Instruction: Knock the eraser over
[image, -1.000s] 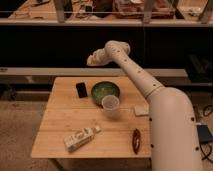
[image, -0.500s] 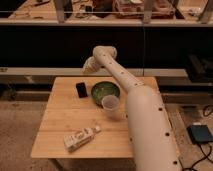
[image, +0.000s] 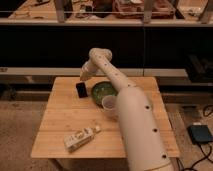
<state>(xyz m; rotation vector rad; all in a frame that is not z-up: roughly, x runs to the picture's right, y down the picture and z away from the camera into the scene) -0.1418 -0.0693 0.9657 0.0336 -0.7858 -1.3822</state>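
Note:
The eraser (image: 81, 90) is a small black block standing upright on the wooden table (image: 60, 120), at the back left of the green bowl (image: 101, 91). My gripper (image: 83, 76) hangs at the end of the white arm (image: 112, 75), just above and slightly behind the eraser's top. I cannot tell whether it touches the eraser.
A see-through plastic cup (image: 109, 104) stands right in front of the bowl. A white-labelled carton (image: 80, 139) lies on its side near the table's front edge. A dark shelf unit runs behind the table. A dark box with a cable (image: 200, 134) lies on the floor at right.
The arm has swung left across the table. The gripper moved down to just above the eraser. The eraser still stands upright.

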